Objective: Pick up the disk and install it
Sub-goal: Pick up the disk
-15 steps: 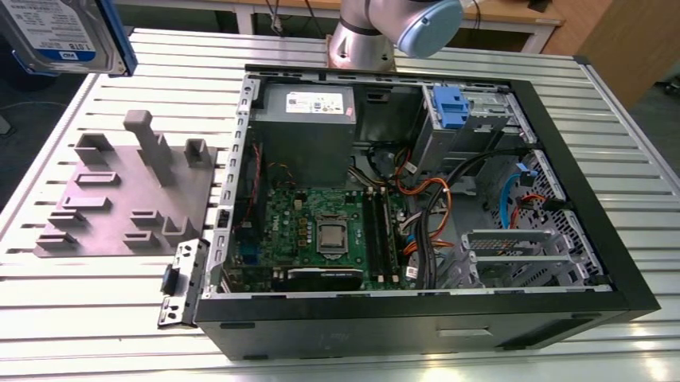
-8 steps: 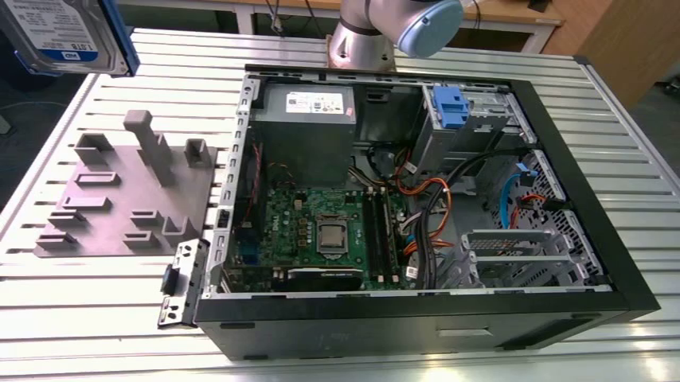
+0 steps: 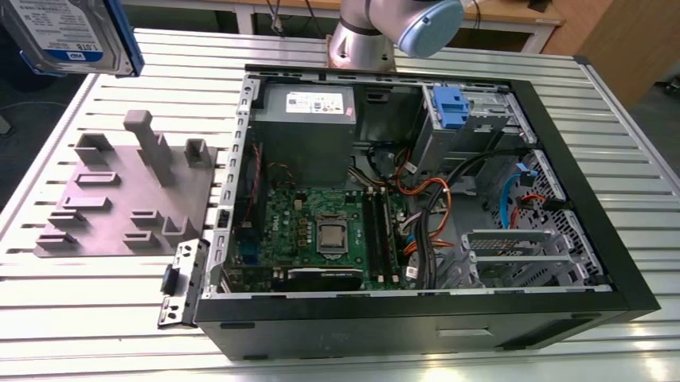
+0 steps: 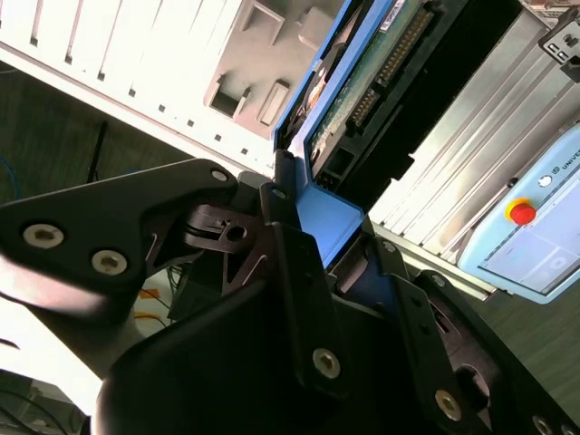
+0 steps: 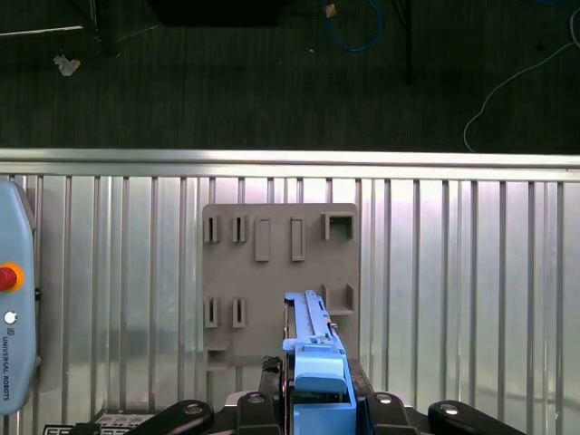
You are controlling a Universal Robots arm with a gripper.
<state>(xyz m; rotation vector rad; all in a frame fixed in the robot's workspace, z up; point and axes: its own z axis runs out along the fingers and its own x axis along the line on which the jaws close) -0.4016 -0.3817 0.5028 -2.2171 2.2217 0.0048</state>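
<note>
Second wrist view, tool (image 4: 333, 225) gripping disk (image 4: 358, 95), grey plate (image 4: 249, 63) beyond

The black tool (image 4: 328, 227) clamps the blue-railed disk (image 4: 362, 86) by its end, holding it above the slatted table (image 4: 109, 54) and a grey pegged plate (image 4: 254, 63).

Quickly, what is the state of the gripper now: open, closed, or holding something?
Gripper: holding the disk.
</note>
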